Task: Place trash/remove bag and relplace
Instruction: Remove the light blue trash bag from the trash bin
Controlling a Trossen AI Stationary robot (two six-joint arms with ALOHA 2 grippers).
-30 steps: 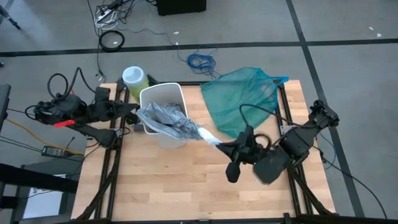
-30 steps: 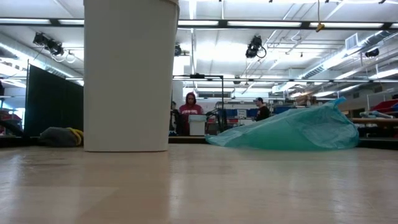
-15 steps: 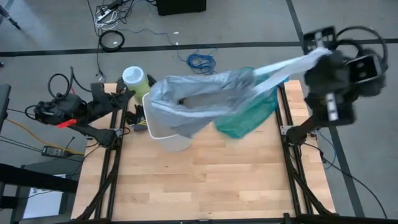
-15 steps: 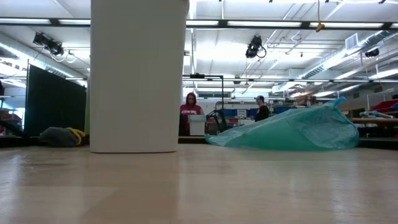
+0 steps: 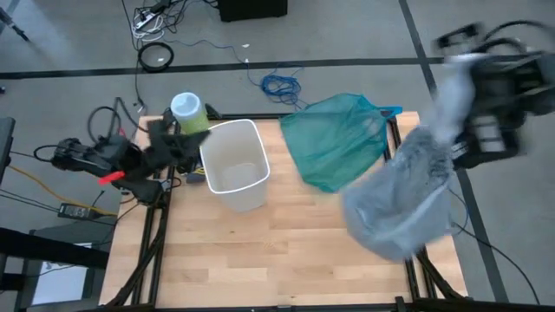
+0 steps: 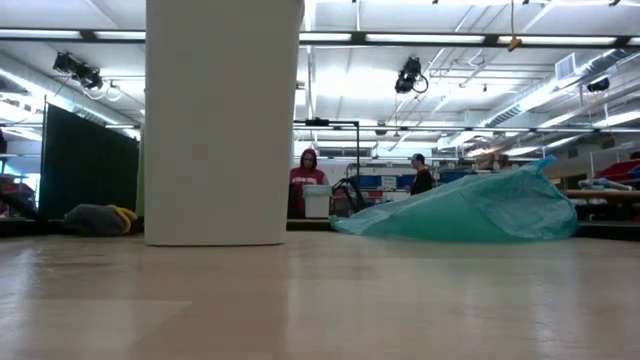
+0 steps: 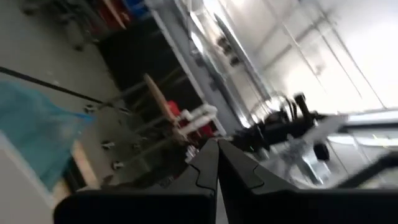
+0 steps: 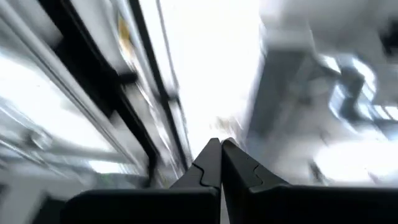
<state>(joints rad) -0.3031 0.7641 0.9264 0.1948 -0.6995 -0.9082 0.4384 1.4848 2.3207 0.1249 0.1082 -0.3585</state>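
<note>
Right gripper [image 8: 220, 144] sat high off the surface's 2 o'clock corner, blurred in the high view; the wrist view showed its fingers pressed together at the tips. From it hung the bag [image 5: 406, 195], so the grip was on the bag's top edge, though the pinch point itself was too blurred to make out.

Bag appearance: pale grey-white, thin, crinkled, translucent film. Narrow and bunched near the top, widening into a loose sack toward the bottom. It hung over the surface's [image 5: 286, 260] 3 to 4 o'clock edge, clear of the bin [image 5: 233, 162]. Contents could not be told through the film.

Bin: white, upright at about 10 o'clock on the surface, mouth open, no liner in it, pale bare interior. In the low view it stood as a tall white column resting flat on the wood.

Teal-green plastic bag [image 5: 336, 140] lay slumped on the surface at 1 o'clock, between the bin and the hanging bag, apart from both.

Left gripper [image 7: 217, 163] was at the surface's 9 o'clock edge, just beside the bin's rim; fingers nearly together, nothing seen between them. A green cylinder with a pale lid [image 5: 188, 112] stood near it at the 11 o'clock corner.

Two people were visible far back in the room.
</note>
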